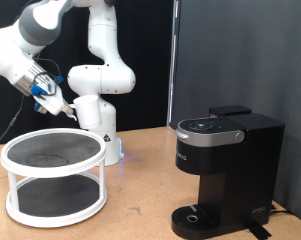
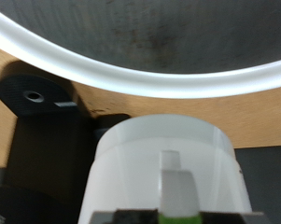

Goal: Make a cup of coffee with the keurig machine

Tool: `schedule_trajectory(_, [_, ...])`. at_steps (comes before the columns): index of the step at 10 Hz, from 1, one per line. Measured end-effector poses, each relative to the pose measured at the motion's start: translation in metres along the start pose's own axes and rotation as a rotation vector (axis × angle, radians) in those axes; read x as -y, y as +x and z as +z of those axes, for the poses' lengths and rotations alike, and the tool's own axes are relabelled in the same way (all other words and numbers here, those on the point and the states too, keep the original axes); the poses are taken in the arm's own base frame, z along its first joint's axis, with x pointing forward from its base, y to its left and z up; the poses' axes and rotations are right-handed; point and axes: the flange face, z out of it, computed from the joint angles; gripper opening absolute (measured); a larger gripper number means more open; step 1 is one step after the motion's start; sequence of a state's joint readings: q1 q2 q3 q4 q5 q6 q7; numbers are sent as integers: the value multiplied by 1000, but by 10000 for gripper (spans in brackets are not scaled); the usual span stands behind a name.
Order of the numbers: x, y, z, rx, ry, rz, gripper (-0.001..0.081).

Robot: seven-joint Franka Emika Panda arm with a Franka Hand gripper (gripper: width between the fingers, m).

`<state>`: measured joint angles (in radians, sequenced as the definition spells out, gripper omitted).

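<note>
My gripper [image 1: 60,110] hangs above the far edge of a white two-tier round shelf [image 1: 54,150], at the exterior view's left. In the wrist view the gripper [image 2: 175,191] is shut on the handle of the white cup [image 2: 140,163], which fills the lower middle, with its handle standing out from its wall. The cup is hard to pick out in the exterior view, against the white robot base. The black keurig machine [image 1: 228,165] stands at the exterior view's right with its lid down. Its round drip tray [image 1: 195,215] is bare. The machine also shows in the wrist view [image 2: 37,140].
The shelf's white rim [image 2: 131,79] arcs across the wrist view. The robot's white base [image 1: 98,125] stands just behind the shelf. Wooden table [image 1: 140,205] lies between shelf and machine. A black curtain hangs behind.
</note>
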<state>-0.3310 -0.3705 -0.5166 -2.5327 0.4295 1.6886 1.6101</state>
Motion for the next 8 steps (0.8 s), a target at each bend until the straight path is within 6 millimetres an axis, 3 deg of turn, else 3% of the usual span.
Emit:
schedule_trajectory(4, [12, -46, 48, 101, 158, 192, 7])
schedule_trajectory(8, [16, -87, 79, 140, 217, 199, 7])
